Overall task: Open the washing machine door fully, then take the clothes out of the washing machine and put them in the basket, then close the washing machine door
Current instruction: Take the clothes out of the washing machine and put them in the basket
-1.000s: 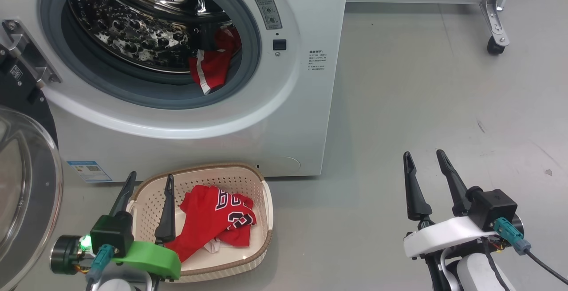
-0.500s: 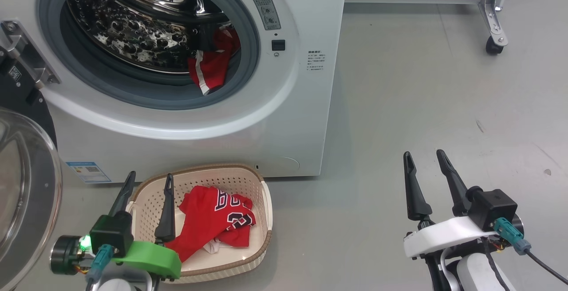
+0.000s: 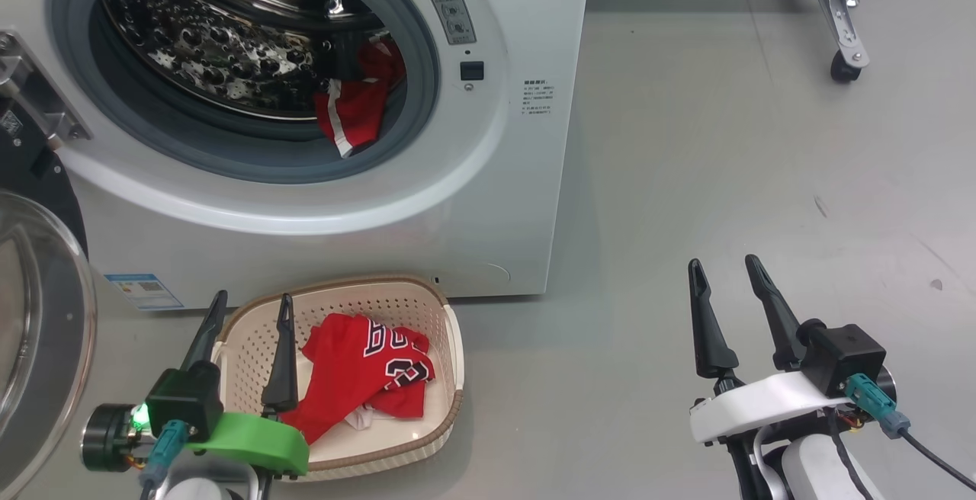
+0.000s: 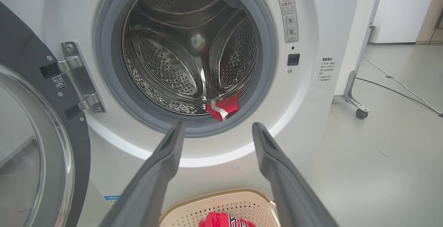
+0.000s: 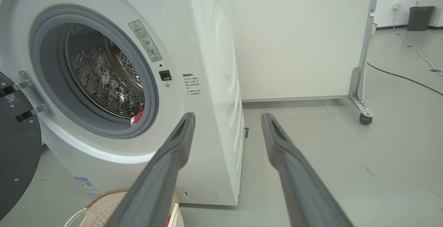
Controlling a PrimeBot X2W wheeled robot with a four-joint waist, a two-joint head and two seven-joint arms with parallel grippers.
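Two red pieces of clothing, well apart. First, a red jersey (image 3: 358, 370) with white trim and black-and-white numbers, crumpled inside the basket (image 3: 366, 284), across its middle and front. Second, a red garment (image 3: 354, 107) with a white stripe, low at the right of the steel drum (image 3: 213, 50), its lower tip reaching onto the grey seal (image 3: 252, 168); same red garment (image 4: 223, 107) a small fold at the drum's lower edge from the left wrist, a mere sliver (image 5: 137, 117) from the right wrist. Washing machine door (image 3: 38, 317) swung wide open on the robot's left, hung on a metal hinge (image 3: 34, 88), clear glass bowl bulging outward. Basket down on the grey floor (image 3: 724, 142), just in front of the washing machine (image 3: 526, 180), under the round opening. Left gripper (image 3: 253, 298) spread wide and empty, above the basket's left part, one finger over the rim, the other over the inside; along the wrist camera, fingers either side of the drum mouth's lower edge (image 4: 218, 126). Right gripper (image 3: 722, 262) equally wide, holding nothing, well apart to the right over bare floor, aimed past the machine's right front corner (image 5: 228, 115). Small blue label (image 3: 143, 290) low on the front panel, left of the basket. Castor (image 3: 841, 69) of a metal frame far off at the upper right.
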